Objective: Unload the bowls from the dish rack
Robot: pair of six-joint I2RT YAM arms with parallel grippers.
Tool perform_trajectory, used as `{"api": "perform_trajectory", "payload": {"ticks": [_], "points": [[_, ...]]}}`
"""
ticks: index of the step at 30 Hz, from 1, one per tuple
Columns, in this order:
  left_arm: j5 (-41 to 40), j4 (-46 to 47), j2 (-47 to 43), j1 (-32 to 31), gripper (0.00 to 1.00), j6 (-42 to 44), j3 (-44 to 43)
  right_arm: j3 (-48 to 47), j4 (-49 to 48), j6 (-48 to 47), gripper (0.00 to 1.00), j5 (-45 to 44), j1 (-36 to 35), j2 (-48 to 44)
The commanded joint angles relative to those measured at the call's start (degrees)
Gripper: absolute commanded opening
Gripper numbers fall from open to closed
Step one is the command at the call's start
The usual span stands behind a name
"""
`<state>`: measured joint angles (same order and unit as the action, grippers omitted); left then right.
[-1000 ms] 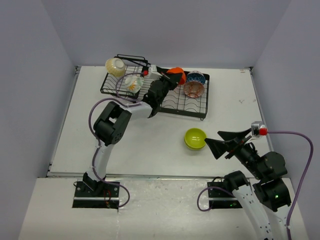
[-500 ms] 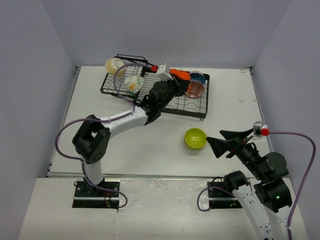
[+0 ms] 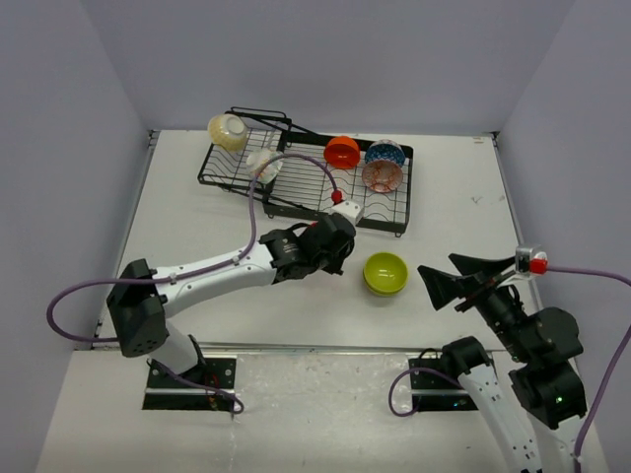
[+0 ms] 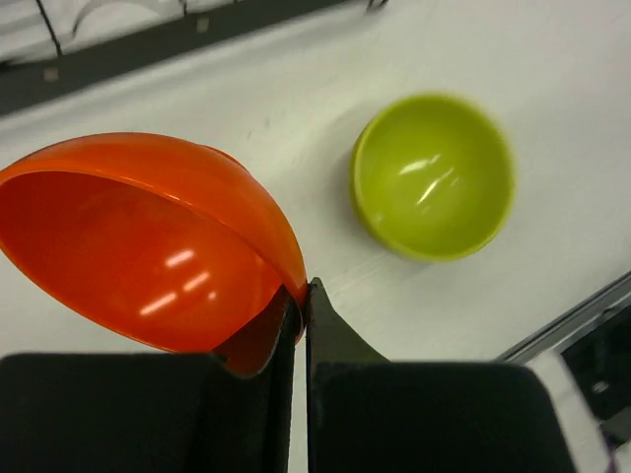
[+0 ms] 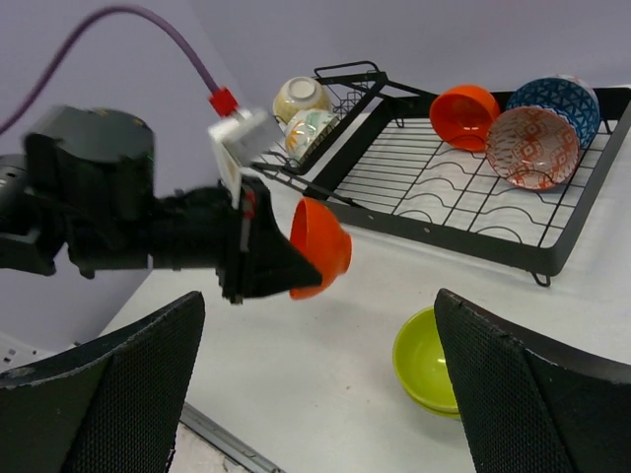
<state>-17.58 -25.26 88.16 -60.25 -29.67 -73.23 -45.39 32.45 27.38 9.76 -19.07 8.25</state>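
Observation:
My left gripper (image 4: 304, 292) is shut on the rim of an orange-red bowl (image 4: 148, 241) and holds it above the table, just left of the lime green bowl (image 3: 385, 273). In the top view the wrist (image 3: 330, 242) hides this bowl; it shows in the right wrist view (image 5: 320, 246). The black dish rack (image 3: 325, 194) at the back holds a second orange-red bowl (image 3: 342, 152), a blue bowl (image 3: 385, 152), a pinkish bowl (image 3: 382, 176) and two cream bowls (image 3: 228, 131), (image 3: 263, 164). My right gripper (image 3: 437, 264) is open and empty, right of the green bowl.
The left arm's purple cable (image 3: 258, 197) loops over the rack's front left. The table's front edge (image 3: 296, 347) runs well below both grippers. Grey walls enclose the table on three sides.
My left arm has swung from the rack toward the front, carrying the orange-red bowl down beside the green bowl. The right gripper has shifted slightly to the right.

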Motion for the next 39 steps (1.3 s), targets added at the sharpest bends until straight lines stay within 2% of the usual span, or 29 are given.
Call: {"api": "perform_trajectory", "payload": {"ticks": [1,7,13,19,25,27,28,29,30,39], "points": [[0.35,-13.49,4.28,-0.04,0.00,4.18,1.34,-3.56,1.04,-1.80,0.99,-1.67,0.00,0.71],[-0.53,-21.14,12.64,-1.80,0.00,5.76,-4.02,-5.06,4.46,-2.24,0.99,-1.76,0.00,0.63],[1.67,-20.98,16.77,-1.98,0.00,8.58,-5.25,-4.89,5.08,-2.68,0.99,-1.41,0.00,-0.17],[3.87,-20.89,20.29,-1.98,0.00,10.24,-11.30,-3.75,4.47,-2.86,0.99,-0.71,0.00,0.10],[1.06,-23.87,23.72,-1.98,0.01,10.86,-16.23,-2.69,4.20,-2.94,0.99,0.17,0.00,-0.78],[0.10,-24.49,24.34,-1.98,0.13,10.60,-16.85,-2.69,4.55,-3.03,0.99,0.17,0.00,-1.31],[-0.08,-24.58,24.34,-1.98,0.24,10.51,-16.86,-2.78,4.47,-3.12,0.99,0.09,0.00,-1.48],[-0.34,-24.58,24.08,-1.98,0.29,10.34,-16.86,-2.78,4.64,-3.21,0.99,0.08,0.00,-1.74],[-0.61,-24.14,23.12,-1.98,0.39,10.33,-16.60,-2.95,4.73,-3.21,0.99,0.08,0.00,-1.83],[-3.60,-20.64,15.30,-1.80,0.68,9.10,-20.02,-2.95,4.38,-3.21,0.99,0.08,0.00,-1.92]]}}
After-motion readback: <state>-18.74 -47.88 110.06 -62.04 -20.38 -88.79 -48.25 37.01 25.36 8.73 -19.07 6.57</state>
